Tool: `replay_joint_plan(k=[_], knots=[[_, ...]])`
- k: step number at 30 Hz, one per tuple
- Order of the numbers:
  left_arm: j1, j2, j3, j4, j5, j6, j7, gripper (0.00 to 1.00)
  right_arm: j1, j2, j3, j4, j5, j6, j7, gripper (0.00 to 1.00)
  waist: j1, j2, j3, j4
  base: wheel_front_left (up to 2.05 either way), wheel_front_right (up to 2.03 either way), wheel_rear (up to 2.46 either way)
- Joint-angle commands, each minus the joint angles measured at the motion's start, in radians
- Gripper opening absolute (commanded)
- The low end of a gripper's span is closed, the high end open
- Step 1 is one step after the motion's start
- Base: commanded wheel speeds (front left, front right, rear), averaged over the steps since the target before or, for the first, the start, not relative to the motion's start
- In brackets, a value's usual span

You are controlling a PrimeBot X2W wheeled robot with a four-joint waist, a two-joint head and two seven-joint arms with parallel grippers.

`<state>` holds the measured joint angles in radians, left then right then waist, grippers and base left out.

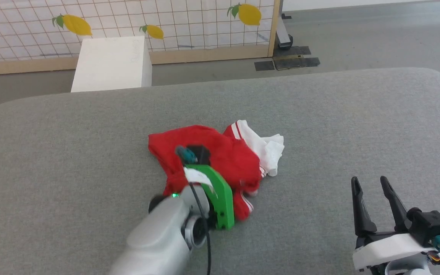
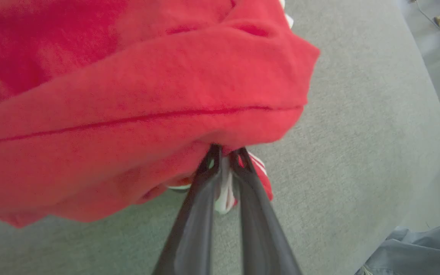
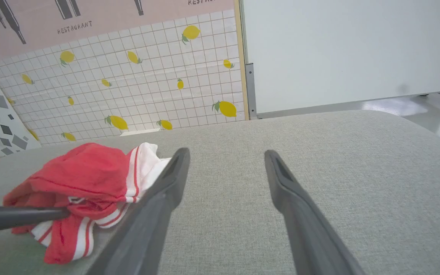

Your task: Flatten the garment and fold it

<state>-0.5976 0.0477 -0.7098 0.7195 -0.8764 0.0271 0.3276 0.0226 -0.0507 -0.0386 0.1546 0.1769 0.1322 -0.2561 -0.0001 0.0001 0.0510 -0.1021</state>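
Red garment (image 1: 220, 152) sits crumpled at the middle of the grey table (image 1: 52, 160) — not flat yet. Left gripper (image 2: 225, 152) is pinched tight on a fold of it. Right gripper (image 1: 368, 180) is over the table's near-right area — jaws spread wide, holding nothing.

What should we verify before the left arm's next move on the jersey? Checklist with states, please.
1. Left gripper shut on the garment: ok, fabric is pinched between its fingers.
2. Right gripper open and holding nothing: ok.
3. Garment flat: not ok, it is bunched in a heap.
4. Which part is pinched: cannot tell; red fabric and striped trim both sit at the fingertips.
5. Garment well inside the edges of the grey surface: ok.
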Motion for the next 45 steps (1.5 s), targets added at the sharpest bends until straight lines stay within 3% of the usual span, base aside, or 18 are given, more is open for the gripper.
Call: replay_joint_plan(k=[1, 5, 6, 7, 8, 16, 21, 25, 32, 37, 41, 45], knots=[[0.021, 0.003, -0.024, 0.013, -0.025, 0.015, 0.029, 0.0, 0.0, 0.001, 0.002, -0.001, 0.001, -0.002, -0.006, 1.0, 0.0001, -0.0001, 0.002, 0.007, 0.0, 0.0, 0.0], [0.043, 0.003, -0.073, 0.037, -0.064, 0.026, 0.081, 0.0, -0.002, 0.001, 0.009, -0.001, 0.012, -0.002, -0.006, 1.0, 0.0001, -0.0001, 0.0, 0.02, 0.0, 0.0, 0.0], [0.044, 0.003, -0.071, 0.034, -0.077, 0.028, 0.078, 0.04, -0.002, 0.001, 0.008, -0.002, 0.014, -0.002, -0.006, 1.0, 0.0001, -0.0001, -0.001, 0.025, 0.0, 0.0, 0.0], [0.04, 0.003, -0.063, 0.023, -0.092, 0.028, 0.06, 0.66, 0.0, 0.001, 0.006, -0.001, 0.016, -0.002, -0.006, 1.0, 0.0001, -0.0001, -0.005, 0.033, 0.0, 0.0, 0.0], [0.036, 0.003, -0.058, 0.015, -0.104, 0.027, 0.05, 1.0, 0.003, 0.001, 0.005, 0.0, 0.018, -0.002, -0.006, 1.0, 0.0001, -0.0001, -0.01, 0.04, 0.0, 0.0, 0.0], [0.004, 0.019, 0.063, -0.127, -0.206, 0.015, -0.034, 1.0, 0.042, 0.001, 0.004, 0.009, 0.027, -0.002, -0.006, 1.0, 0.0001, -0.0001, -0.065, 0.11, 0.0, 0.0, 0.0], [0.016, 0.078, 0.144, -0.244, -0.223, 0.037, -0.107, 1.0, 0.051, 0.001, 0.014, 0.009, 0.033, -0.002, -0.006, 1.0, 0.0001, -0.0001, -0.089, 0.147, 0.0, 0.0, 0.0], [0.058, 0.143, 0.218, -0.324, -0.197, 0.051, -0.239, 1.0, 0.05, 0.001, 0.016, 0.01, 0.036, -0.002, -0.006, 1.0, 0.0001, -0.0001, -0.102, 0.16, 0.0, 0.0, 0.0], [0.199, 0.284, 0.289, -0.414, -0.036, 0.104, -0.53, 1.0, 0.062, 0.001, 0.011, 0.003, 0.043, -0.002, -0.006, 1.0, 0.0001, -0.0001, -0.117, 0.165, 0.0, 0.0, 0.0], [0.306, 0.349, 0.315, -0.486, 0.116, 0.15, -0.586, 1.0, 0.068, 0.001, -0.011, 0.004, 0.048, -0.002, -0.006, 1.0, 0.0001, -0.0001, -0.119, 0.164, 0.0, 0.0, 0.0], [0.394, 0.353, 0.371, -0.555, 0.229, 0.174, -0.589, 1.0, 0.067, 0.001, -0.045, 0.006, 0.049, -0.002, -0.006, 1.0, 0.0001, -0.0001, -0.119, 0.16, 0.0, 0.0, 0.0], [0.493, 0.325, 0.407, -0.588, 0.288, 0.167, -0.589, 1.0, 0.065, 0.001, -0.061, 0.007, 0.043, -0.002, -0.006, 1.0, 0.0001, -0.0001, -0.118, 0.148, 0.0, 0.0, 0.0]])
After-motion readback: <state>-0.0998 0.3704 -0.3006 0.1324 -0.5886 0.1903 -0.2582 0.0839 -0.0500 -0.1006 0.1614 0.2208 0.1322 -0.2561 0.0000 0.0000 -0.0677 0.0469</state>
